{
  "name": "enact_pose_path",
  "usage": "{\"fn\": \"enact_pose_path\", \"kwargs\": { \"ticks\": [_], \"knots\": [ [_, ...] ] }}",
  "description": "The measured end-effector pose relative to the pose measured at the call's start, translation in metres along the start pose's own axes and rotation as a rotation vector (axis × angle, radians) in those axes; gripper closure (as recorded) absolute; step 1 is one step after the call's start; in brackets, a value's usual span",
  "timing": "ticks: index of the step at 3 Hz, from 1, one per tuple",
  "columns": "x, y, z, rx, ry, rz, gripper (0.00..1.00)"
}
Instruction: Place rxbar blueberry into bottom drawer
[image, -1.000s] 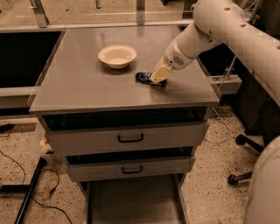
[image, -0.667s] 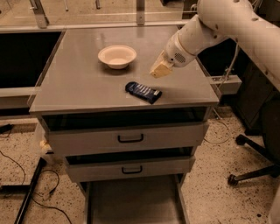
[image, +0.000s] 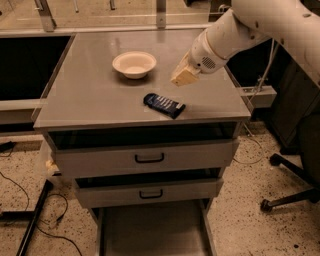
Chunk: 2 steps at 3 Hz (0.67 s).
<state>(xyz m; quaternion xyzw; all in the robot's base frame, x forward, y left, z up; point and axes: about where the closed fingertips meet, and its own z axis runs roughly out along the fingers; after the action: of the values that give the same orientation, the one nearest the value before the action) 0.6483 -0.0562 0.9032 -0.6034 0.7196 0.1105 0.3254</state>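
The rxbar blueberry (image: 164, 105), a dark blue wrapper with white stripes, lies flat on the grey cabinet top (image: 90, 100) near its front edge. My gripper (image: 182, 76) hangs above the top, up and to the right of the bar, not touching it. Its tan fingers are slightly open and hold nothing. The bottom drawer (image: 150, 232) is pulled out at floor level below the two handled drawers, and its flat floor shows bare.
A white bowl (image: 134, 64) stands on the top behind the bar. Two grey drawers with black handles (image: 149, 158) are slightly ajar. An office chair base (image: 292, 192) is on the right, and cables (image: 30, 210) lie on the floor at left.
The gripper was down at the bar a second ago and has lifted up and away. The bar now lies uncovered near the front edge.
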Motion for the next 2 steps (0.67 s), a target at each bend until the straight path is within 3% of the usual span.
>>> {"fn": "enact_pose_path", "kwargs": {
  "ticks": [2],
  "knots": [
    [0.0000,0.0002,0.0001,0.000,0.000,0.000,0.34]
  ]
}}
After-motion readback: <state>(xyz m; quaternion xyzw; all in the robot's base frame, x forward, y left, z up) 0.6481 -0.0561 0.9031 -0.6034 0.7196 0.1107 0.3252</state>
